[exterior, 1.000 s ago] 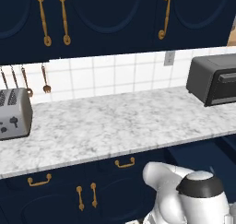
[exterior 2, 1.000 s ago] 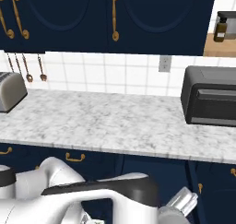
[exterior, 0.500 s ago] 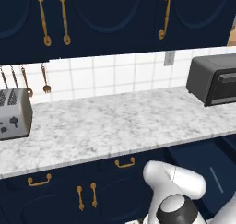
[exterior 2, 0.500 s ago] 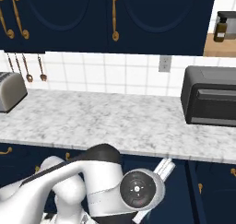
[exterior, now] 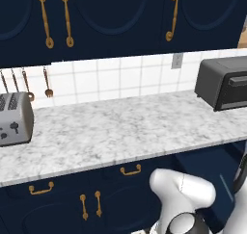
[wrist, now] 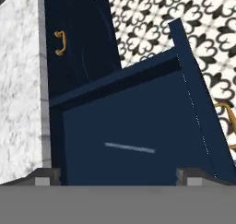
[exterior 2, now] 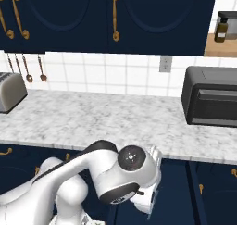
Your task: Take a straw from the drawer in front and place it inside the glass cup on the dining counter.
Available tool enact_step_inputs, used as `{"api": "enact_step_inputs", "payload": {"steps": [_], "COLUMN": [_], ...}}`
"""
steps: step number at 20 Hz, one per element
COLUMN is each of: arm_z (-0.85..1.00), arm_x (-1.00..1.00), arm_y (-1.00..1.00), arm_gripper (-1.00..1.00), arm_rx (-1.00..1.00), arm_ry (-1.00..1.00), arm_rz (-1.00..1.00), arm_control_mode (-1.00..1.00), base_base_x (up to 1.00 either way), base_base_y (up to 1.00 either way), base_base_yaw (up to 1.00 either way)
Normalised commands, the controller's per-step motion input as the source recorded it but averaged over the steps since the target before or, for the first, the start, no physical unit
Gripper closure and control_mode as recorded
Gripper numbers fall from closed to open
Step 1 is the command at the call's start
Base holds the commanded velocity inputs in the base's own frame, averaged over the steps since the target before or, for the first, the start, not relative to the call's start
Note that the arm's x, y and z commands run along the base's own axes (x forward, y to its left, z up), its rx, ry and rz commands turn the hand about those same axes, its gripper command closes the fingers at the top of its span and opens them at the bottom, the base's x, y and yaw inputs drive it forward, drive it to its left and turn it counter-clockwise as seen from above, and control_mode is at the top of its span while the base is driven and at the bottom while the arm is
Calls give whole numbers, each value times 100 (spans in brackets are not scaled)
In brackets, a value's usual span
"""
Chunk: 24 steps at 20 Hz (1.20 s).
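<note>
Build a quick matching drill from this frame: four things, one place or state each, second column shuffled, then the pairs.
Things:
1. drawer
2. straw
3. toaster
4. gripper

Places or states:
A. jaws apart, above the drawer
B. pulled out, under the counter edge
C. at the counter's left end, below hanging utensils
D. lying flat on the drawer floor

Pairs: 1-B, 2-D, 3-C, 4-A
</note>
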Motion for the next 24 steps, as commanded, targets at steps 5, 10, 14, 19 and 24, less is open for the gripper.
{"api": "enact_step_inputs", "payload": {"steps": [5,10,14,19,24], "arm_z": [-10,-35,-47,-61,-73], "arm_x": [7,41,56,55,15], "arm_y": [-48,23,24,31,0], "arm_gripper": [-100,-100,-100,-100,-100], "arm_rx": [0,0,-8,-22,3], "arm_ry": [39,18,18,29,4], "arm_rz": [47,50,38,37,35], "arm_control_mode": [-100,-100,-100,-100,-100], "base_base_x": [0,0,0,0,0], "base_base_y": [0,0,0,0,0], "base_base_yaw": [0,0,0,0,0]}}
